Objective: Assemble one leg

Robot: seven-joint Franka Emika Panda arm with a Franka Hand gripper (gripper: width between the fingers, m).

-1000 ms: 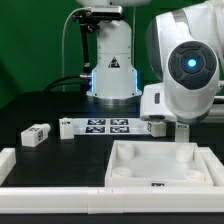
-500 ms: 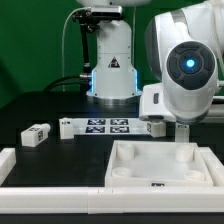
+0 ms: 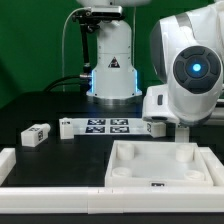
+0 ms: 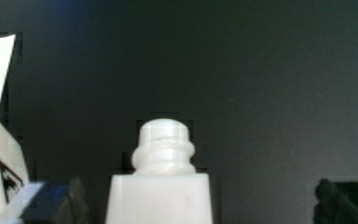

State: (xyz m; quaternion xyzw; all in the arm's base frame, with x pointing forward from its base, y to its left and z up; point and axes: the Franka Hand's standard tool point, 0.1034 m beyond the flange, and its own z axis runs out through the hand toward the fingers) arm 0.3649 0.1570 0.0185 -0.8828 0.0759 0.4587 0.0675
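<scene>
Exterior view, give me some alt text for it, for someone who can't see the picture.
A white robot arm reaches down at the exterior view's right behind a large white square tabletop with corner sockets. On the dark table, a small tagged leg lies at the left, beside the marker board. The arm's fingers are hidden.

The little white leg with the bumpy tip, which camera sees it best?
The wrist view: the leg lies close up, its ridged tip clear against the dark table. In the exterior view, the arm partly hides it.

Black tabletop (image 3: pixel 40 112) before a green backdrop (image 3: pixel 30 40).
</scene>
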